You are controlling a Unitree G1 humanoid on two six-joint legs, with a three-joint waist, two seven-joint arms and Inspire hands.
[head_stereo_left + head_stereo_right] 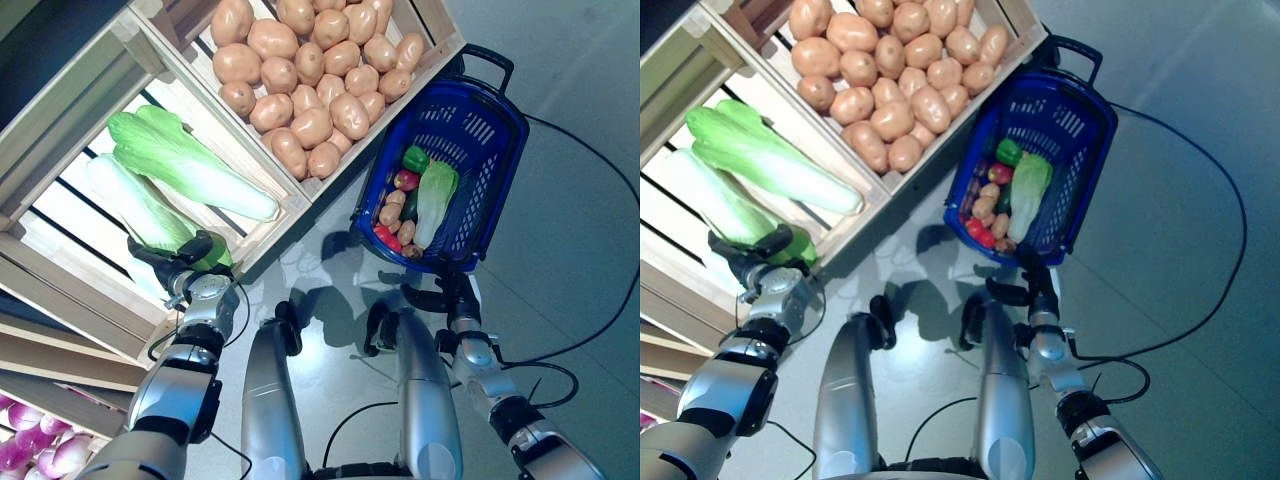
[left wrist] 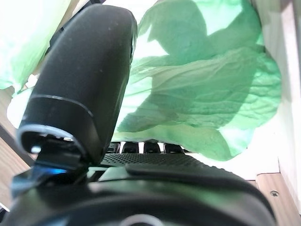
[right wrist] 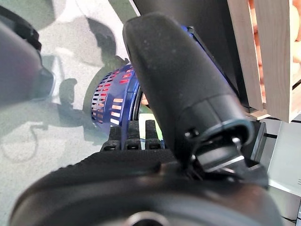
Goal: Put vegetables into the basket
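Note:
Two long napa cabbages (image 1: 190, 165) lie in a wooden crate (image 1: 60, 130). My left hand (image 1: 190, 262) is at that crate's near corner, against the leafy end of the lower cabbage (image 2: 202, 84). Its thumb (image 2: 89, 80) is straight and its fingers reach under the leaves, so it is open. The blue basket (image 1: 500, 130) stands on the floor to the right and holds a cabbage (image 1: 435, 200), a green pepper (image 1: 415, 158), red vegetables and small potatoes. My right hand (image 1: 452, 298) hovers open just before the basket's (image 3: 110, 101) near rim, holding nothing.
A second wooden crate (image 1: 440, 45) full of potatoes (image 1: 310, 70) sits beside the cabbage crate and touches the basket's left side. Purple onions (image 1: 30, 440) show at the lower left. Grey floor extends to the right of the basket.

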